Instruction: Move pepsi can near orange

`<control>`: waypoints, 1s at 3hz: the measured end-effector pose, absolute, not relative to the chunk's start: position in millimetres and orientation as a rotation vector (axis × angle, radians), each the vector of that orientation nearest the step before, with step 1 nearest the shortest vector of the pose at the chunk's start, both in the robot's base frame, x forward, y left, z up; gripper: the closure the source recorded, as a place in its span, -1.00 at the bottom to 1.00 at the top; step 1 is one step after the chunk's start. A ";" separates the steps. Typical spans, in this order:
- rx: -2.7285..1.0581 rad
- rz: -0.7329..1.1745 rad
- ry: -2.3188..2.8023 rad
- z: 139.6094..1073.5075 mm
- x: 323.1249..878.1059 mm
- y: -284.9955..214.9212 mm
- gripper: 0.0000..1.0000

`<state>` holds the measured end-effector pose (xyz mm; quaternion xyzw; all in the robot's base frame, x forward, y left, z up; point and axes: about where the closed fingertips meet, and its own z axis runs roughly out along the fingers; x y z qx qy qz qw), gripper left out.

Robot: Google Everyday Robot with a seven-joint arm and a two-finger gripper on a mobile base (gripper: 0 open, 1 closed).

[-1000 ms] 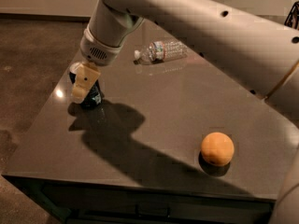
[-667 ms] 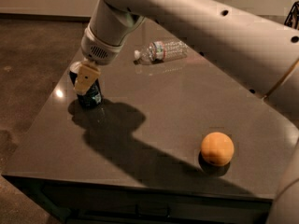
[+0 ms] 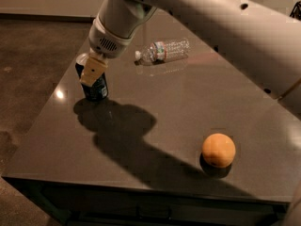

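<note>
The pepsi can (image 3: 95,87), dark blue with a silver top, is upright near the table's far left edge. My gripper (image 3: 92,72) comes down on it from above. One tan finger (image 3: 93,69) lies across the can's front and the other is hidden behind it. The gripper is shut on the can, which is at or just above the tabletop. The orange (image 3: 218,150) rests on the table at the near right, far from the can and the gripper.
A clear plastic water bottle (image 3: 163,51) lies on its side at the back of the dark table (image 3: 155,121). My arm's shadow crosses the table's middle. The table's left edge runs close to the can, with floor beyond.
The gripper and the can have shifted together slightly right and up in the view. The orange and the bottle have not moved.
</note>
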<state>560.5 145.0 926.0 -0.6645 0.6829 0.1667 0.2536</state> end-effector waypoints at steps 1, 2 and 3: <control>-1.773 0.429 1.845 946.5 566.3 117.3 1.00; -1.722 0.404 1.855 958.7 573.4 78.3 1.00; -1.685 0.379 1.865 961.9 574.8 42.4 1.00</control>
